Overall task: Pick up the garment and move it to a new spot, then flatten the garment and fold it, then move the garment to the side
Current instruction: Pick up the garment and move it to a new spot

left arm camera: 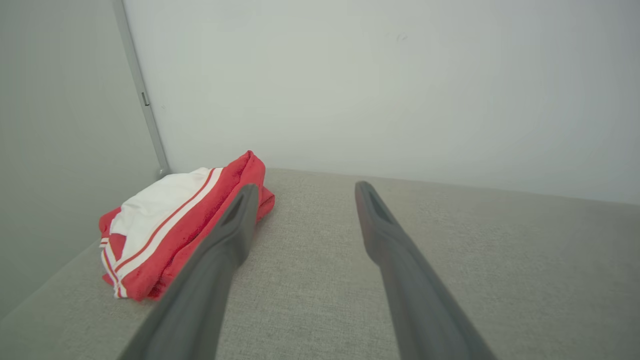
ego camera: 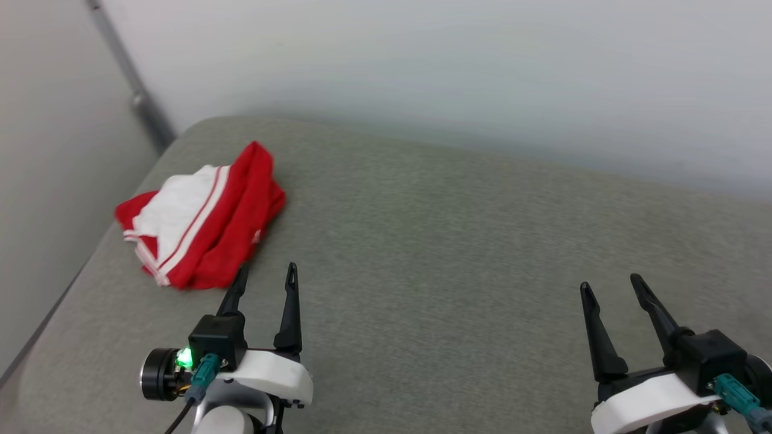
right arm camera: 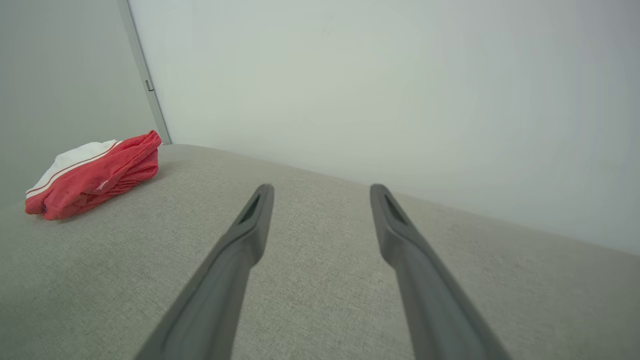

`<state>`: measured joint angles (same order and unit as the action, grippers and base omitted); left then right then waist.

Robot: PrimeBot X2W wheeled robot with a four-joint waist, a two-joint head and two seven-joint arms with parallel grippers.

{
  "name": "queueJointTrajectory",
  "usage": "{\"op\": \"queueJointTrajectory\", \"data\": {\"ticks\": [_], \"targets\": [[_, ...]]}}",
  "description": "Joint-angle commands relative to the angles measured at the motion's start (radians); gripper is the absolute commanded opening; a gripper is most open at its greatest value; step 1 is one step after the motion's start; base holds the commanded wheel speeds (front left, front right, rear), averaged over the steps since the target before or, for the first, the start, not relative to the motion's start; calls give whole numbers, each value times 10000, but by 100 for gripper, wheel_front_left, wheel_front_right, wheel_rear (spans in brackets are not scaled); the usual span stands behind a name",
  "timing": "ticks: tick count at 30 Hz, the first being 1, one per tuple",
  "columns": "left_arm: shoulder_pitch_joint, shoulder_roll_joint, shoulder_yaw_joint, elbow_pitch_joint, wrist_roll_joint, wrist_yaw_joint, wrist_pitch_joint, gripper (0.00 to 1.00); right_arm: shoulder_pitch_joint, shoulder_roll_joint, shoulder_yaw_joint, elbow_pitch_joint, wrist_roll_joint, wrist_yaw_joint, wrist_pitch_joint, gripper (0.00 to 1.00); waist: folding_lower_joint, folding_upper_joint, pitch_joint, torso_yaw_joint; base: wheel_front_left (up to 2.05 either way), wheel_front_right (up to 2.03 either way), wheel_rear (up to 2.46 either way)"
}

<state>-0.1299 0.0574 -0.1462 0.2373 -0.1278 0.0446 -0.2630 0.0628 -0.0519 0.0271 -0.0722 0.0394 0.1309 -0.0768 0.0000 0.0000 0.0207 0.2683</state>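
I saw my left gripper point(ego camera: 268, 267) well above the grey padded surface point(ego camera: 458, 241), near its front edge and towards the left side. Its two long dark fingers were spread apart with bare upholstery between them, and they pinched nothing. The tip of the outer finger point(ego camera: 242, 272) lined up with the near hem of the garment point(ego camera: 202, 217) in the head view; it did not touch the cloth. In the left wrist view that same finger point(left arm camera: 235, 220) crossed in front of the red fabric, while the other finger pointed at bare upholstery.

My right gripper point(ego camera: 610, 282) hung near the front edge on the right side, well apart from the garment. Its fingers were also spread wide and held nothing, with grey upholstery showing between them in the right wrist view.

The garment lay in a compact, rumpled bundle by the far left corner of the padded surface, close to the left edge. A white panel faced up on its left part, bordered by red-and-white stripe trim, and bright red folds made up the right and near parts.

A pale wall point(ego camera: 482, 72) rose behind the far edge, and a grey pipe point(ego camera: 129, 78) ran down to the corner behind the garment
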Motion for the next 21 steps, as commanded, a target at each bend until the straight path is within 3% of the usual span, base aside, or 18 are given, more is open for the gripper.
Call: {"op": "queueJointTrajectory", "data": {"ticks": [1, 11, 21], "targets": [[-63, -1, 56, -58, -38, 28, -26, 100, -128, 22, 35, -59, 3, -3, 29, 100, 0, 0, 128, 830, 0, 0, 0], [46, -44, 405, -283, -149, 175, -27, 100, -447, -34, 424, -73, -249, -3, 147, 100, 0, 0, 391, 2245, 0, 0, 0], [48, -64, 546, -445, -194, 246, -27, 100, -571, -81, 552, -23, -299, -3, 239, 100, 0, 0, 575, 2493, 0, 0, 0]]}}
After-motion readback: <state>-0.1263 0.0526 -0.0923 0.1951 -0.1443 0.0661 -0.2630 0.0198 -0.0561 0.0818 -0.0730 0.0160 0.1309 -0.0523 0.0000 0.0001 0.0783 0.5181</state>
